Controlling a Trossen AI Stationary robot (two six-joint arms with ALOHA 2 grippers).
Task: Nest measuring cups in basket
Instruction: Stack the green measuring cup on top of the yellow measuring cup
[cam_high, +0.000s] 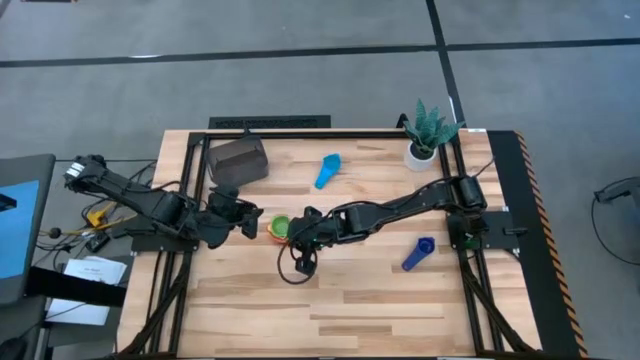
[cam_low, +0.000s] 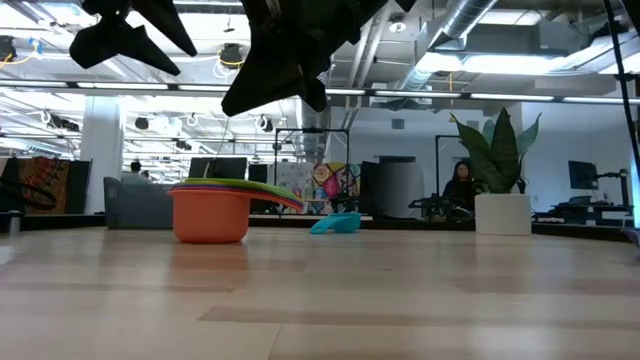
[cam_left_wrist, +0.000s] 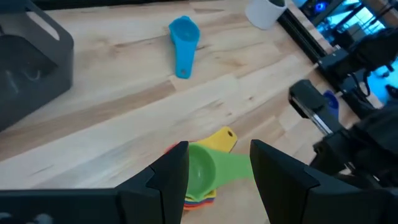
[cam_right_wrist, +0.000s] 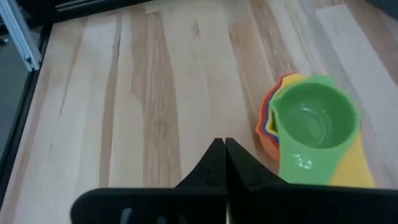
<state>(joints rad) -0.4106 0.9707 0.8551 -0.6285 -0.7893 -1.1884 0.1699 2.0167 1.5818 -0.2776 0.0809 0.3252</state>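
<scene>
A nest of several measuring cups (cam_high: 280, 228), green on top over yellow, red and orange, rests on its base on the table (cam_low: 210, 212). My left gripper (cam_high: 250, 220) hangs open just left of it and above it; in its wrist view the nest (cam_left_wrist: 204, 173) shows between the fingers (cam_left_wrist: 219, 149). My right gripper (cam_high: 298, 238) is shut, above the table just right of the nest (cam_right_wrist: 310, 124), fingers (cam_right_wrist: 224, 149) empty. A light blue cup (cam_high: 327, 170) lies at the far middle. A blue cup (cam_high: 418, 253) lies at the right. The dark basket (cam_high: 237, 160) stands far left.
A white pot with a green plant (cam_high: 424, 140) stands at the far right corner. The light blue cup (cam_left_wrist: 183, 38) lies between the basket (cam_left_wrist: 28, 62) and the pot. Bare wood runs along the near half of the table (cam_high: 330, 310).
</scene>
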